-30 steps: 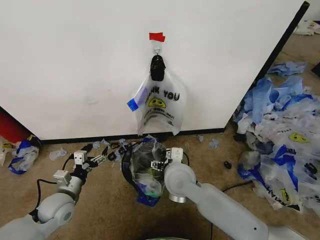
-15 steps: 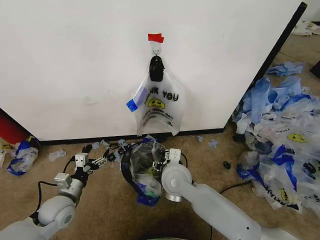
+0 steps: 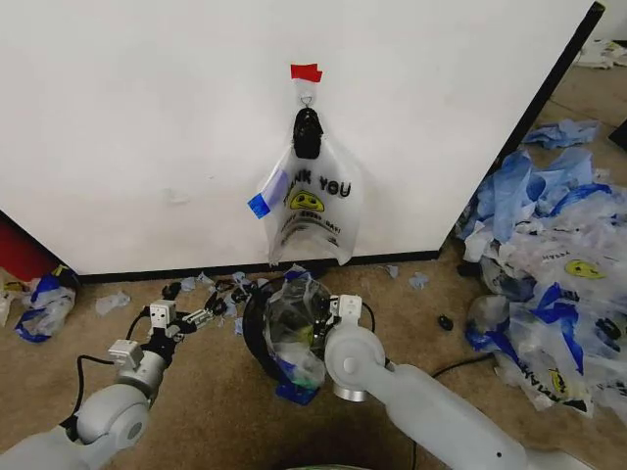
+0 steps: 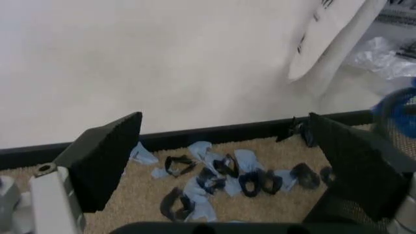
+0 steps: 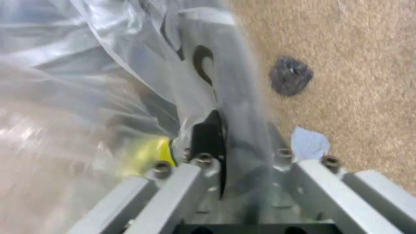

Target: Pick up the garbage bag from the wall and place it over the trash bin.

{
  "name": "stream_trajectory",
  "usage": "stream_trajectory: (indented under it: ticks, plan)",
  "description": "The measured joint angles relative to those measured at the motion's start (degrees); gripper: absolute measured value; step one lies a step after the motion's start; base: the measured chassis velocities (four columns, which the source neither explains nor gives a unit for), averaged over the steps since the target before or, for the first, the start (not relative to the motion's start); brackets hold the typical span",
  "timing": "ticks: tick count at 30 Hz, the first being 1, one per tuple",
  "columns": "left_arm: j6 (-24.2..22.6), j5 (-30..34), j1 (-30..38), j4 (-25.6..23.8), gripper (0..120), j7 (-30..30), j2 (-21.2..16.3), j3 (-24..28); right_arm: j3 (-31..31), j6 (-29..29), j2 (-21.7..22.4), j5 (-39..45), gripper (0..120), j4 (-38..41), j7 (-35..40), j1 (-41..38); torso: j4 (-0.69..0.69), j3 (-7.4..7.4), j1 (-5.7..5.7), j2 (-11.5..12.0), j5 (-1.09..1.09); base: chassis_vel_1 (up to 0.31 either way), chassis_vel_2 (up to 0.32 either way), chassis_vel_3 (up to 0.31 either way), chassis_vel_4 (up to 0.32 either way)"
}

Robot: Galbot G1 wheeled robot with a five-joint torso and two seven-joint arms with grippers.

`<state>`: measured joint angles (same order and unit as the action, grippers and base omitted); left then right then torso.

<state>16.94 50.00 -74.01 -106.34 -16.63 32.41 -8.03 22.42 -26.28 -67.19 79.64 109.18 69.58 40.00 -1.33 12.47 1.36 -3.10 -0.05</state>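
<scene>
Over at the far left, a red cylinder [image 3: 20, 257] sits at the foot of the wall [image 3: 147, 117], with a crumpled blue-and-white bag [image 3: 44, 304] on the carpet [image 3: 431, 323] beside it. Next comes the left gripper [image 3: 201, 315], low over the carpet and pointed toward the black baseboard [image 4: 215, 134]; its claw is apart, the two dark fingers [image 4: 104, 158] spread wide with nothing between them, and scraps of blue and black plastic [image 4: 221, 175] lie on the carpet ahead of it. Just beside it stands the trash bin [image 3: 257, 338], a black mesh basket lined with a clear bag [image 3: 292, 328] whose blue hem hangs over the near rim. The right gripper [image 3: 315, 315] is at the bin's right rim, its claw clamped together on a fold of that clear bag [image 5: 215, 126]. Above the bin, the garbage bag [image 3: 312, 211] with its "THANK YOU" print and yellow smiley hangs flat on the wall from a small metal hook [image 3: 307, 100], under a strip of red tape [image 3: 306, 72], a black clip [image 3: 307, 132] pinching its handles. Well apart to the right, a big heap of blue-and-white bags [image 3: 554, 274] covers the carpet.
</scene>
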Motion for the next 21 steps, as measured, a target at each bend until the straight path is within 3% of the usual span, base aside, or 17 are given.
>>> stream_trajectory:
  ticks: [3,9,15,21]
  plan:
    - [0.1,0.0,-0.1,-0.2,100,0.0,-0.3,-0.3,-0.5,0.1,0.5,-0.1,0,0.7,-0.9,0.1,0.00,-0.02,0.00,0.0,0.00,0.000,0.000,0.000,0.000]
    - [0.4,0.1,-0.3,-0.3,100,0.0,-0.5,-0.9,-1.7,1.0,2.2,-2.3,0,2.8,-3.7,0.7,-0.03,-0.03,0.00,0.0,0.00,0.000,0.000,0.000,0.000]
    - [0.7,0.4,-0.2,-0.9,100,-0.1,-0.5,-1.4,-2.4,2.1,5.1,-10.0,0,4.6,-9.8,1.8,-0.03,-0.03,-0.01,0.0,-0.01,0.000,0.000,0.000,0.000]
    - [1.7,2.3,-0.2,-4.7,100,0.0,-3.1,-3.1,-6.0,4.4,12.0,-20.2,0,9.8,-19.3,6.3,-0.02,-0.04,-0.01,0.0,0.01,0.000,0.000,0.000,0.000]
